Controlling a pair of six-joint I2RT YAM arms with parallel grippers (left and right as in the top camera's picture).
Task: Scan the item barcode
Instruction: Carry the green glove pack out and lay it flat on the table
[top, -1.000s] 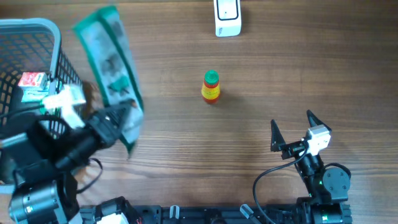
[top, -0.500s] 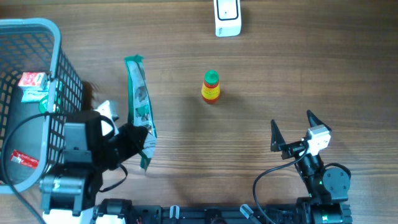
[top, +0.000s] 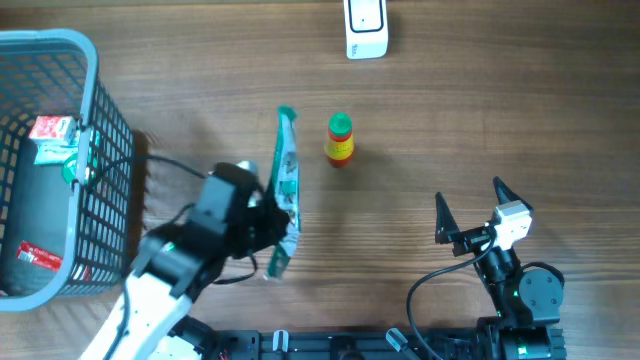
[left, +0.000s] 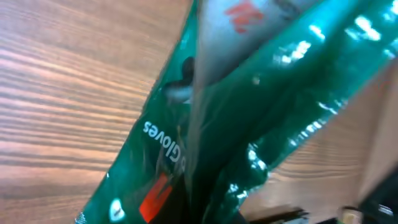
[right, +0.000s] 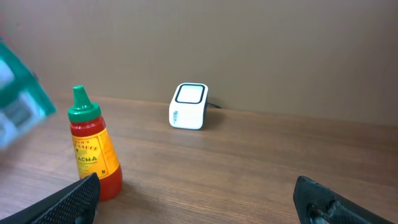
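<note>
The item, a green plastic packet (top: 285, 185) printed "Gloves", hangs edge-up over the table just left of centre, with my left gripper (top: 268, 225) shut near its middle. It fills the left wrist view (left: 249, 106) and hides the fingers there. Its edge also shows at the left of the right wrist view (right: 18, 102). The white barcode scanner (top: 366, 28) stands at the far edge, well beyond the packet, and the right wrist view shows the scanner (right: 188, 106) too. My right gripper (top: 468, 208) rests open near the front right, holding nothing.
A red sauce bottle with a green cap (top: 340, 139) stands just right of the packet, and the bottle (right: 92, 146) appears in the right wrist view too. A grey mesh basket (top: 105, 120) at the left holds a few small packs (top: 52, 130).
My left arm has carried the green packet rightward, out from beside the basket toward the bottle, and turned it edge-on to the overhead camera. The right arm has not moved.
</note>
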